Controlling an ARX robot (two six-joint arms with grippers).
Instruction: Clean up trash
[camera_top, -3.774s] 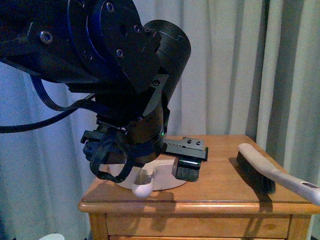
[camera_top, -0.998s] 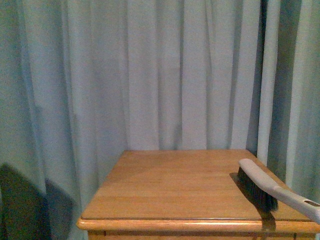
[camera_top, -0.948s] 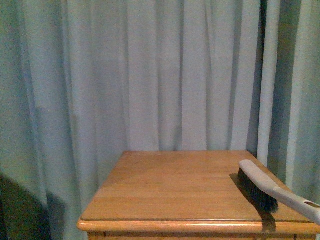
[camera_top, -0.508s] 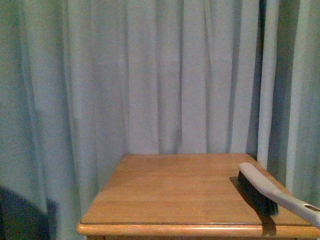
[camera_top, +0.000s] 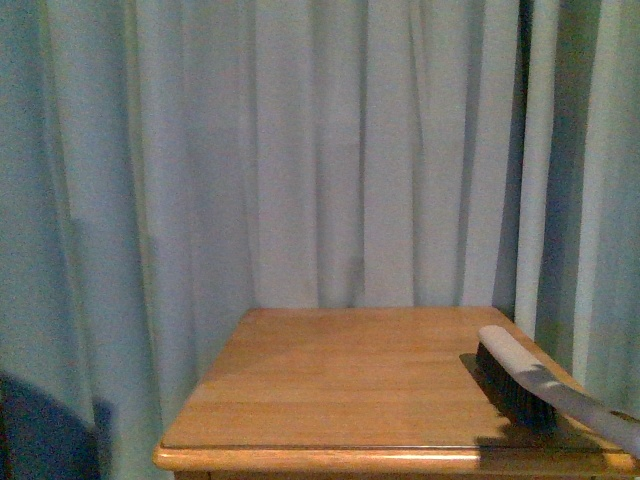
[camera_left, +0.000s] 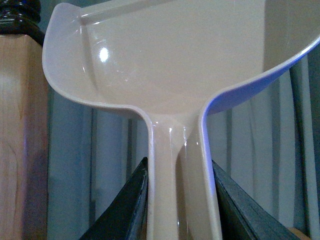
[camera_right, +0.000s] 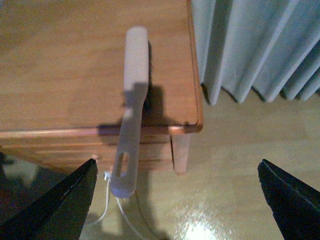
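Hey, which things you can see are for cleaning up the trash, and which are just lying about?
For the job: dustpan; brush on the wooden table's right side. No trash shows in any view.

Just there: wooden table; curtains.

Front: low, level across tabletop (camera_top: 340, 380) toward curtain (camera_top: 300, 150). Left wrist: tight on dustpan (camera_left: 170, 60). Right wrist: high, looking down. Front, right wrist share brush (camera_top: 512, 365), tabletop.
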